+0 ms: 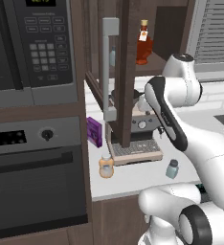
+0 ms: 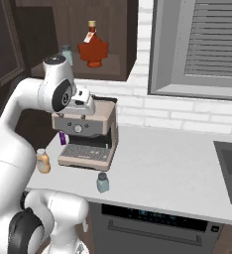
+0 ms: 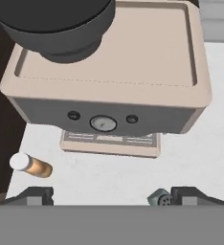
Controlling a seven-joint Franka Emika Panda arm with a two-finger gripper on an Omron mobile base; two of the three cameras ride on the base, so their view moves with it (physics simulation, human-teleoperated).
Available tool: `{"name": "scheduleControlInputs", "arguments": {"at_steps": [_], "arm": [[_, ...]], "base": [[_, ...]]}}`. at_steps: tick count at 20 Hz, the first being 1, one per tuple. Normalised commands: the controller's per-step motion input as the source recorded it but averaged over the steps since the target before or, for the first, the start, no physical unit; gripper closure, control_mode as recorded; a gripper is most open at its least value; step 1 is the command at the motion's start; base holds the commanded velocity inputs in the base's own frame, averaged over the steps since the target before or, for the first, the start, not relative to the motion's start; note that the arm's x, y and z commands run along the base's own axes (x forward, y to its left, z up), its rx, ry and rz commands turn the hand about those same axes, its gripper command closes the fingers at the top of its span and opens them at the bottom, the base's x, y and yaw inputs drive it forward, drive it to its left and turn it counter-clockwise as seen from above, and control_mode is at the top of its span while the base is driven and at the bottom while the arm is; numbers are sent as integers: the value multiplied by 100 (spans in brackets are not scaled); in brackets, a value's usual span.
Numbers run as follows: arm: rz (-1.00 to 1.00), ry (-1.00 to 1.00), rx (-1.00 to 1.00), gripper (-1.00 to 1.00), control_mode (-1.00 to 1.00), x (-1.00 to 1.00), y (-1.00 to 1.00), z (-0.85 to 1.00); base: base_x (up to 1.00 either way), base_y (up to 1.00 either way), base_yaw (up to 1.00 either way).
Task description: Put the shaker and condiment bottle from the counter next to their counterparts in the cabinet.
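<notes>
The small grey-blue shaker stands near the front edge of the white counter, right of the coffee machine's tray. The orange-tan condiment bottle stands at the tray's left corner. In the hand view the condiment bottle is at lower left and the shaker is just beside the right fingertip. My gripper hangs open and holds nothing, high over the coffee machine, pointing down. The cabinet is open; inside are the red-orange bottle and a pale shaker.
A beige coffee machine sits under the cabinet. The open cabinet door with its grey bar handle juts out in front of it. A purple box leans by the wall; microwave at left, sink at right.
</notes>
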Motion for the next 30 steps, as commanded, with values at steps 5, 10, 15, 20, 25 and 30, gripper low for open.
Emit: {"name": "scheduleControlInputs", "arguments": {"at_steps": [5, 10, 15, 20, 25, 30], "arm": [[0, -5, 0, -100, -100, -36, -3, -1], [0, 3, 0, -100, -100, -32, -20, -15], [0, -8, 0, -100, -100, -63, -28, -26], [3, 5, 0, -100, -100, -32, -35, -22], [13, -3, 1, -100, -100, -32, -32, -20], [15, -4, 1, -100, -100, -16, -48, -2]], "base": [[0, 0, 0], [0, 0, 0], [0, 0, 0], [0, 0, 0], [0, 0, 0], [0, 0, 0]]}}
